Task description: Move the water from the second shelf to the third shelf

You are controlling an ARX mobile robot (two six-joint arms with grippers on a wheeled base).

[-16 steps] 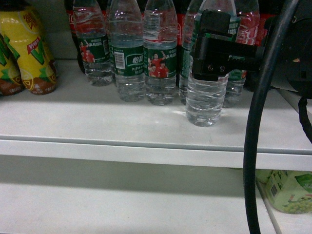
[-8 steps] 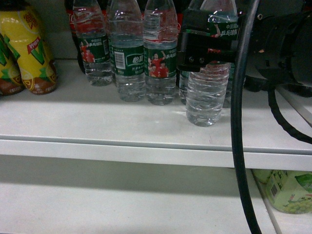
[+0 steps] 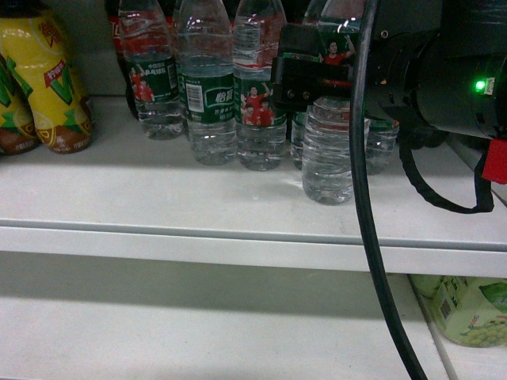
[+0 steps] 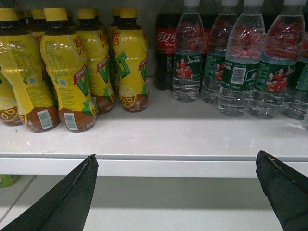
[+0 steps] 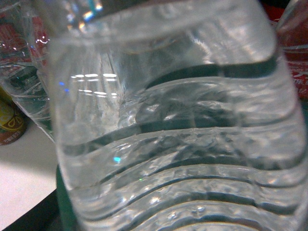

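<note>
On upper shelf [image 3: 158,198] | right hand [image 3: 313,75] grips water [image 3: 329,158] | left wrist: hand [image 4: 178,192] open

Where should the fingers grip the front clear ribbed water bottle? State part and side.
Grip the front clear ribbed plastic water bottle at its green label band, coming from the open shelf front. It stands upright ahead of the row, so the front is free, and the right gripper sits at that height.
</note>
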